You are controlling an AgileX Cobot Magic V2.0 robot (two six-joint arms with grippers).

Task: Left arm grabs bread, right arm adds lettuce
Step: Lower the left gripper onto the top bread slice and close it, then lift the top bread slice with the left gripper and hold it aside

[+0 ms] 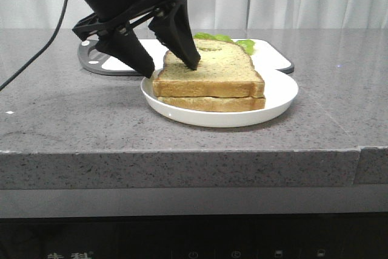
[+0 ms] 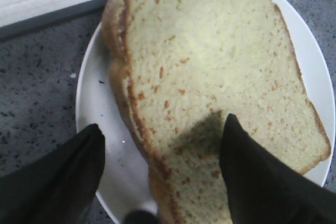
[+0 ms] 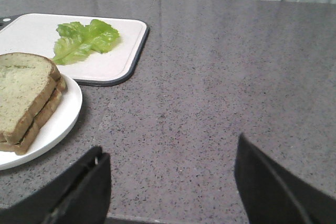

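Front view: left gripper [image 1: 167, 65] over the plate's 9 o'clock side, jaws spread wide, nothing held; one finger [image 1: 182, 37] tip rests on the top bread [image 1: 212, 71], the other hangs outside the stack. Two slices stacked on a white plate [image 1: 279, 98] on the grey counter [image 1: 73, 119]. Lettuce [image 1: 224, 39] at 12 o'clock behind the bread, on a white board [image 1: 273, 56].

Left wrist view: bread [image 2: 210, 77] atop a second slice [image 2: 113, 72]; one fingertip on the crumb, the other over the plate [image 2: 92, 103].

Right wrist view: right gripper [image 3: 170, 187] open wide, empty, above bare counter, well apart from the lettuce [image 3: 84, 40] on the board.
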